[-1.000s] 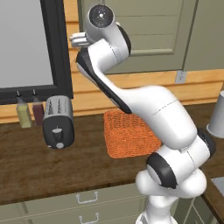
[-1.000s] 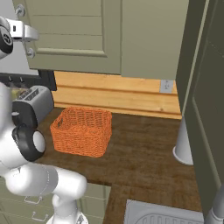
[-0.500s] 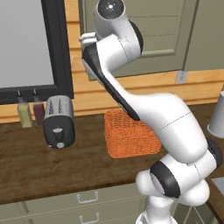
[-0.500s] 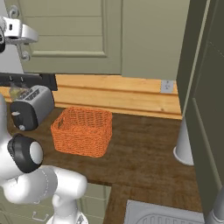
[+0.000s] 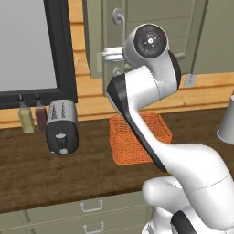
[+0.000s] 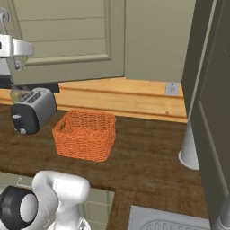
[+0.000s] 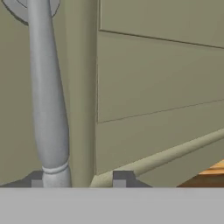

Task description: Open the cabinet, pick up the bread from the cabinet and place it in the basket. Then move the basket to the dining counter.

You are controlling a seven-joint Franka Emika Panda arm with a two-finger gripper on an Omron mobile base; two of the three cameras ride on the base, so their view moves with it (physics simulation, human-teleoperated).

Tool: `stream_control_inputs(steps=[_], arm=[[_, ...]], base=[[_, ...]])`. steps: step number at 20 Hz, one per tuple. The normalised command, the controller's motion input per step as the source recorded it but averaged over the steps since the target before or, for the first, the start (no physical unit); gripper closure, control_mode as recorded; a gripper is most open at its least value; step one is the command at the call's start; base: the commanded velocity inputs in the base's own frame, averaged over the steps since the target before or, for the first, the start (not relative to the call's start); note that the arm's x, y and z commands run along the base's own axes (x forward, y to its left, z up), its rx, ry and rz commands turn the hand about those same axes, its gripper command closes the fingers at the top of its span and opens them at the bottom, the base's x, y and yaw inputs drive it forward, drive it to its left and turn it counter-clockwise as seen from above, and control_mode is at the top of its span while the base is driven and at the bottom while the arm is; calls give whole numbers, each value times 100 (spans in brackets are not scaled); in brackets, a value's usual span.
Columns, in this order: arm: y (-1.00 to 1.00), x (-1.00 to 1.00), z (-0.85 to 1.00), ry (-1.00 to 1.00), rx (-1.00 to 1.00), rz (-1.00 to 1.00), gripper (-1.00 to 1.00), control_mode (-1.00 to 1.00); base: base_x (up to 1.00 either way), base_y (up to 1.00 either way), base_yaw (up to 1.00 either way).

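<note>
The olive-green cabinet hangs above the worktop, and I cannot tell whether its door is ajar. Its silver bar handle runs down between the fingers of my gripper. The jaws stand apart, with the bar close to the left fingertip and a wide gap to the right one. The orange woven basket sits on the worktop below. The bread is hidden, and the dining counter is out of view.
A silver toaster stands left of the basket, with two bottles behind it under a dark-framed window. A grey cylinder stands at the right beside a tall olive panel. Drawers sit below the worktop.
The jaws have widened around the handle. The hand has shifted right and slightly down in the left base view, and the arm's elbow has dropped lower.
</note>
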Motion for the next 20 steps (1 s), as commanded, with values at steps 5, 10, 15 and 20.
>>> stream_control_inputs(steps=[5, 10, 15, 20], arm=[[-100, -70, 16, -3, 5, 0, 100, -100], [-100, -56, 13, 0, 3, 0, 100, -100], [-100, -52, 3, 0, 3, 0, 100, -100], [-100, -46, 1, -3, 3, 0, 100, -100]], base=[[0, 0, 0], [0, 0, 0], [0, 0, 0], [0, 0, 0]])
